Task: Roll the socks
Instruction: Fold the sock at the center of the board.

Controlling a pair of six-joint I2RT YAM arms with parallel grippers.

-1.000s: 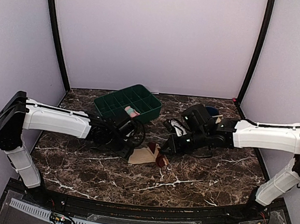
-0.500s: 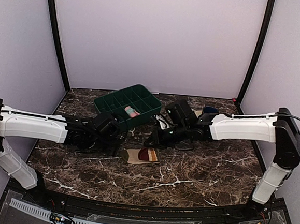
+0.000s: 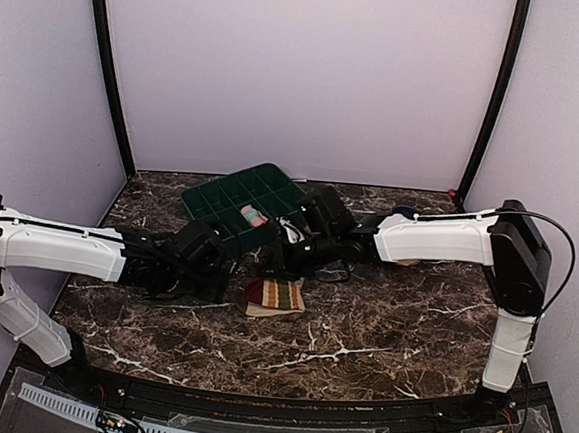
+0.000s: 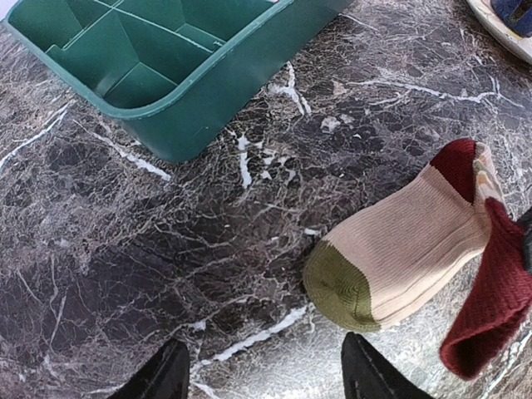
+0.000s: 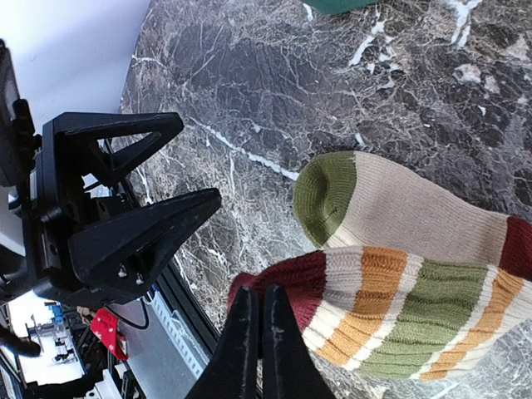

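Note:
The tan-beige sock (image 3: 274,295) lies on the marble between both grippers. It has an olive toe (image 4: 339,283) and a maroon heel (image 4: 460,163). Its striped leg (image 5: 416,320) is folded back over the foot. My right gripper (image 5: 256,293) is shut on the maroon cuff (image 5: 291,283) and holds it just above the toe. My left gripper (image 4: 266,384) stands open low over the marble, just left of the toe, touching nothing. The pink sock (image 3: 253,215) with teal patches sits in a compartment of the green tray (image 3: 233,197).
The green divided tray (image 4: 179,125) stands close behind the left gripper. A white dish with something blue (image 4: 505,18) sits further right at the back. The table's front rail (image 5: 179,332) lies beyond the right fingertips.
My right gripper has carried the cuff leftward, folding the striped leg over the foot. The left arm has drawn back to the left, off the sock.

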